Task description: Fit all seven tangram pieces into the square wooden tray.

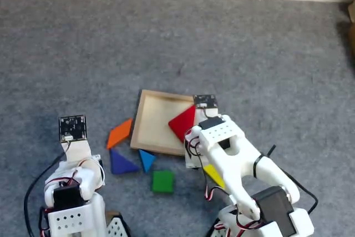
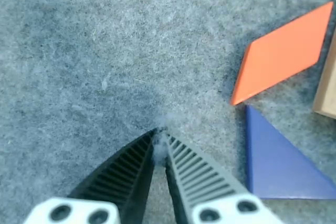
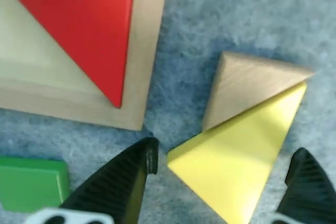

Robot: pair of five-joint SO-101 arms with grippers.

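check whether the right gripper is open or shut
Open. In the right wrist view the right gripper has its fingers wide apart, with the yellow triangle between them.

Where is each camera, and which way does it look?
High view: fixed above, looking down on left arm, right arm and the square wooden tray.
Left wrist view: on that arm, facing down past shut jaws; orange parallelogram piece nearby.
Right wrist view: on that arm, facing down past open jaws flanking a yellow triangular piece.
Shared: high and right wrist views both show the red triangular piece.
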